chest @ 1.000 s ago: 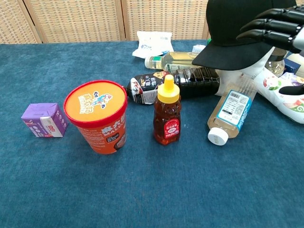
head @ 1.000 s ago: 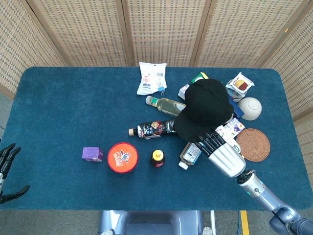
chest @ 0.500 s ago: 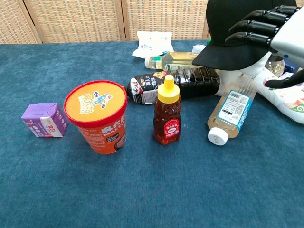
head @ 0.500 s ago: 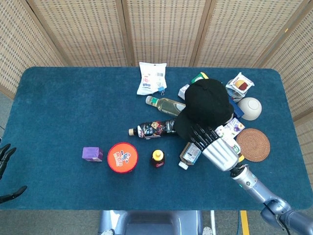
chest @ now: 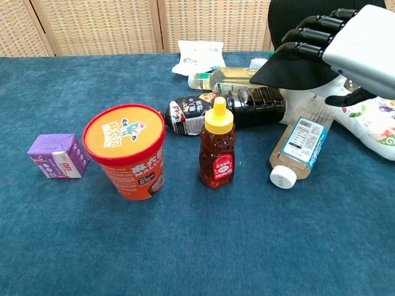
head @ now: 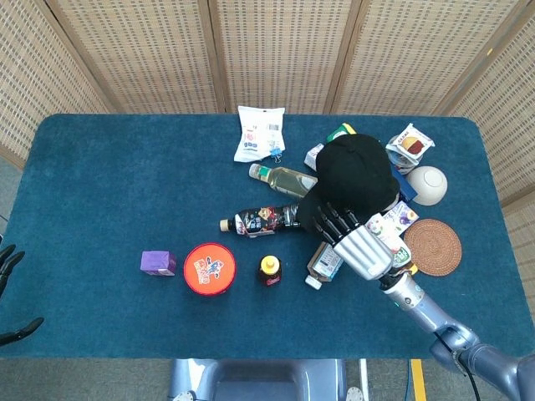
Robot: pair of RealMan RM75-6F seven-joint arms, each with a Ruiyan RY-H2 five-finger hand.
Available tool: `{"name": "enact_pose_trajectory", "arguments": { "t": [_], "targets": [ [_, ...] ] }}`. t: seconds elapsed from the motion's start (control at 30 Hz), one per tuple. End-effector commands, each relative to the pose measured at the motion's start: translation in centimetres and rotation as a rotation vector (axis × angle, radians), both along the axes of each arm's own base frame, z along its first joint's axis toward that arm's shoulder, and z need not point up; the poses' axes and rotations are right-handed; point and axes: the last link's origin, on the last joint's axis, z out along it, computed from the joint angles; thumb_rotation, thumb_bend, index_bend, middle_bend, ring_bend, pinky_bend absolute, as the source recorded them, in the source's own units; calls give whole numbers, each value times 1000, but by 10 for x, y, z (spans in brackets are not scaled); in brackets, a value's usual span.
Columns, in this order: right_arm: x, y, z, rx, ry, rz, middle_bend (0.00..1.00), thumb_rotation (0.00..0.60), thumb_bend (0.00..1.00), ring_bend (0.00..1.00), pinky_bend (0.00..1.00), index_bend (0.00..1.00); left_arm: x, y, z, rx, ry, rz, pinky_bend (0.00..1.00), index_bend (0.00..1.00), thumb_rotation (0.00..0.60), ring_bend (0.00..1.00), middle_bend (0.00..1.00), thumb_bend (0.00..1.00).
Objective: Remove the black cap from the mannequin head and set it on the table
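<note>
The black cap (head: 355, 171) sits on the white mannequin head (chest: 308, 97) at the right of the table, brim pointing toward the front. My right hand (head: 359, 246) reaches in from the front right. Its dark fingers (chest: 308, 38) lie over the top of the brim, while the thumb (chest: 353, 98) sticks out lower down, apart from them. The cap (chest: 296, 24) has not lifted off the head. My left hand (head: 8, 292) hangs past the table's left front corner with fingers spread, holding nothing.
A honey bottle (chest: 216, 148), an orange tub (chest: 126, 154) and a purple box (chest: 57, 156) stand in front. A dark bottle (chest: 234, 111) and a clear bottle (chest: 296, 148) lie by the mannequin. Snack packs, a white bowl (head: 428, 185) and a woven coaster (head: 432, 246) crowd the right.
My right hand has moved to the left, bringing its fingers further onto the cap's brim. The cap has stayed put. My left hand has stayed at the frame edge.
</note>
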Motion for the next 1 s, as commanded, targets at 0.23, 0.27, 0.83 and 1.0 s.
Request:
{"name": "enact_pose_trajectory", "arguments": {
  "t": [0.23, 0.27, 0.83, 1.0],
  "targets": [
    [4, -2, -6, -87, 12, 96, 326, 600, 210, 359, 561, 270, 0, 0, 0, -2, -5, -1, 128, 0, 600, 0, 0, 120],
    [4, -2, -6, -97, 18, 110, 342, 600, 233, 379, 590, 283, 0, 0, 0, -2, -5, -2, 128, 0, 600, 0, 0, 120],
    [2, -10, -10, -85, -54, 189, 631, 600, 441, 684, 830, 542, 0, 1, -2, -18, -9, 1, 128, 0, 600, 0, 0, 119],
    [4, -11, -9, -67, -86, 202, 660, 600, 494, 713, 854, 574, 0, 2, -1, -18, -11, 4, 128, 0, 600, 0, 0, 120]
  ]
}}
